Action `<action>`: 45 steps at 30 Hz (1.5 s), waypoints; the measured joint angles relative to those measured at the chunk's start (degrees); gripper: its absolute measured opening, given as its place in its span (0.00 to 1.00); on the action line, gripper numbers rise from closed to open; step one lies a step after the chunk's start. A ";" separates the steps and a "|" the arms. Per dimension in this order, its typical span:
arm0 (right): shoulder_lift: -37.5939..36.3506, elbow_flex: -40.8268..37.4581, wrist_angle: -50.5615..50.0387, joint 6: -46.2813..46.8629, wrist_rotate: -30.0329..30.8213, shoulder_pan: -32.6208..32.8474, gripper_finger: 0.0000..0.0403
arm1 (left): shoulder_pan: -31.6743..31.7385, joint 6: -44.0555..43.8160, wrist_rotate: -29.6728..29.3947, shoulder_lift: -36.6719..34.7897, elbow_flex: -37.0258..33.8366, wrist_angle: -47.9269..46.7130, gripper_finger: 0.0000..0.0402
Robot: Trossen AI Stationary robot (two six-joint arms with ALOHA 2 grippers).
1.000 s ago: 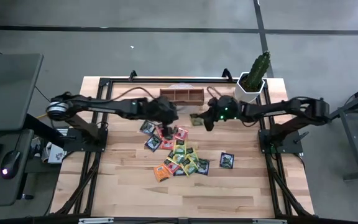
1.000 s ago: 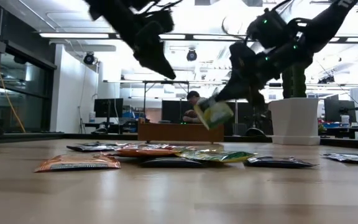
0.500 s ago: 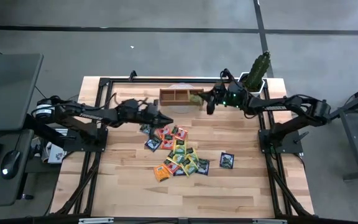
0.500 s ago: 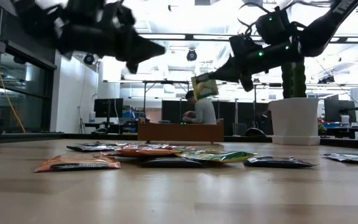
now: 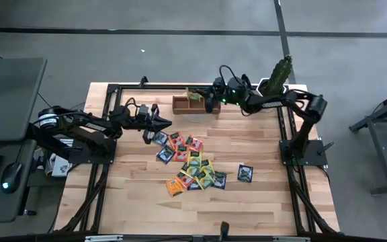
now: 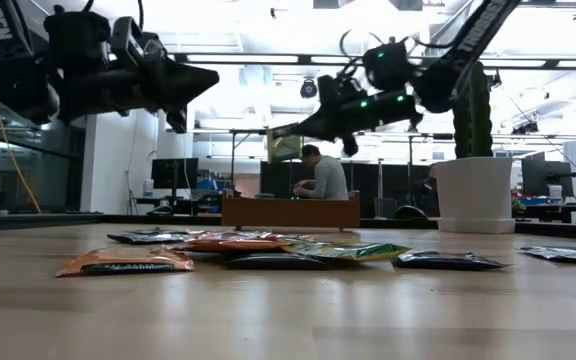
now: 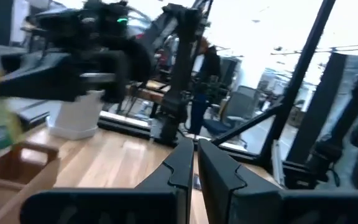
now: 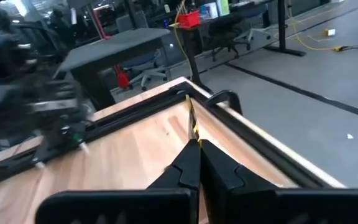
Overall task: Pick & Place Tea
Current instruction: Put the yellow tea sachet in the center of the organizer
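Note:
My right gripper [image 5: 203, 101] reaches over the brown wooden tray [image 5: 183, 105] at the table's far side, shut on a yellow-green tea sachet [image 6: 284, 148]. In the right wrist view the sachet [image 8: 191, 121] shows edge-on past the fingertips. Several more tea sachets [image 5: 193, 165], orange, yellow-green and dark, lie flat in a loose heap mid-table. One dark sachet [image 5: 245, 173] lies apart to the right. My left gripper [image 5: 166, 123] hovers left of the heap, shut and holding nothing, pointing about level toward the right. My right gripper pinches the sachet by its upper edge [image 6: 290, 134] between its two fingers. The fingers [image 8: 188, 163] come about level from the table's right. The sachet hangs below and ahead of the fingertips, lifted clear above the tray.
A white pot with a cactus [image 5: 274, 84] stands at the far right corner, beside the right arm. A black frame [image 5: 143, 86] runs along the table's far and side edges. Bare wood [image 5: 200, 215] lies near the front edge. A person sits in the room beyond [image 6: 323, 175].
My right gripper has carried the yellow-green sachet up and toward the table's far-left, from beside the heap to over the tray. My left gripper has drawn back toward the left edge and risen a little, tipping from pointing down to about level, staying shut.

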 joint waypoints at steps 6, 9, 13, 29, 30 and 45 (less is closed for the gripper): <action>4.77 4.27 -5.09 -0.06 -3.24 -1.76 0.00 | 3.24 -2.17 5.37 0.00 0.02 6.94 0.06; 5.55 4.32 -5.23 -0.06 -3.29 -2.53 0.00 | 4.57 -2.46 7.14 0.00 0.02 7.00 0.06; 5.57 4.32 -7.35 -0.08 -1.91 -3.50 0.00 | 5.43 -2.79 8.32 0.00 0.02 6.98 0.06; 5.59 4.30 -12.21 -1.61 -0.97 -3.89 0.00 | 5.39 -2.19 8.35 0.02 0.02 4.30 0.06; 5.59 4.30 -12.28 -1.61 -0.97 -3.89 0.00 | 5.39 -2.15 8.37 0.02 0.02 4.28 0.06; 5.59 4.30 -12.47 -1.14 -0.94 -3.76 0.06 | 5.39 -2.08 8.39 0.02 0.02 3.90 0.06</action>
